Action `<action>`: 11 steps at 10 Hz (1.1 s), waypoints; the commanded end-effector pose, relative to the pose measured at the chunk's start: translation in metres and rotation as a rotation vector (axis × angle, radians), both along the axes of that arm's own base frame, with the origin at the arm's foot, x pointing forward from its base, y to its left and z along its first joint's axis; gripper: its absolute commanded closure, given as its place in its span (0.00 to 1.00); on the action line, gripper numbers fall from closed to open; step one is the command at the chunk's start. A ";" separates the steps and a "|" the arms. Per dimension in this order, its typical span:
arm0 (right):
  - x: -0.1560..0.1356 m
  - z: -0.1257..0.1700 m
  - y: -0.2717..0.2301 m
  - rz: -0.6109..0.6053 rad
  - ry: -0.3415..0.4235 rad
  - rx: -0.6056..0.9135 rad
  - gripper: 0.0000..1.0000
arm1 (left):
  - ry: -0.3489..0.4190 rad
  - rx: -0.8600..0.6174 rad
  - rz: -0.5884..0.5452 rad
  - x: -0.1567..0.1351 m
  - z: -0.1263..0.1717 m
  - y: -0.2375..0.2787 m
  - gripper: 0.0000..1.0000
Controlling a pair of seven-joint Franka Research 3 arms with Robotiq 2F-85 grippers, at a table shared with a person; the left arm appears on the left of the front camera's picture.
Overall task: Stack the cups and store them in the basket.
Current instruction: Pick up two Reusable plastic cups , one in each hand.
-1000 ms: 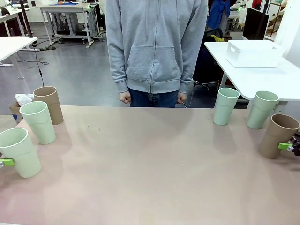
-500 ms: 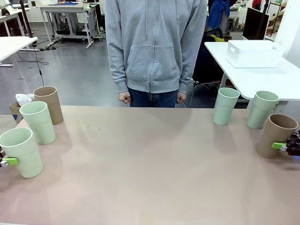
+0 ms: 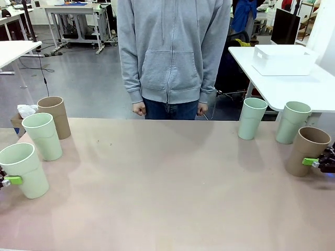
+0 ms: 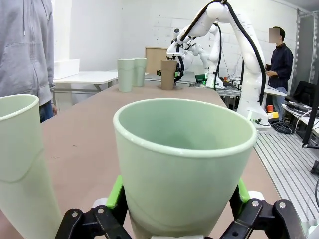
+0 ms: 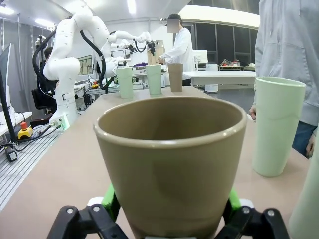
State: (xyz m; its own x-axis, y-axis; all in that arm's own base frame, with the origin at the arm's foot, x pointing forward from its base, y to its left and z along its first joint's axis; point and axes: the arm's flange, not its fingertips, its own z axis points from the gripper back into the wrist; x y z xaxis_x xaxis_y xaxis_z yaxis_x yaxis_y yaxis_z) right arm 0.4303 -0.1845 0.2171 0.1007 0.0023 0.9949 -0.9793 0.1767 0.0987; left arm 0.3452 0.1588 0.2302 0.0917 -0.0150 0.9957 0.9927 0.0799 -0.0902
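Front view: left gripper (image 3: 12,180) at the table's (image 3: 167,209) left edge, jaws spread wide astride the mint cup (image 3: 23,170); right gripper (image 3: 313,162) likewise open astride the tan cup (image 3: 309,151) at the right edge; whether pads touch the walls, cannot tell; both cups upright, approached low, probably to leave rims free for nesting; left pair (image 3: 43,136) and right pair (image 3: 252,118) stand farther back; basket (image 3: 282,59) on the side table (image 3: 314,94), well apart; table's middle bare, room to bring cups together.
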 end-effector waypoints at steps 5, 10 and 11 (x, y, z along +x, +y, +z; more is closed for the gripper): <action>-0.001 0.006 0.006 -0.038 0.026 -0.013 0.00 | -0.052 0.004 0.021 -0.016 -0.009 -0.016 0.00; 0.001 0.004 0.007 -0.042 0.032 -0.019 0.00 | -0.049 0.021 0.009 -0.017 -0.013 -0.023 0.00; 0.001 0.004 0.007 -0.042 0.034 -0.020 0.00 | -0.050 0.025 0.007 -0.018 -0.014 -0.023 0.00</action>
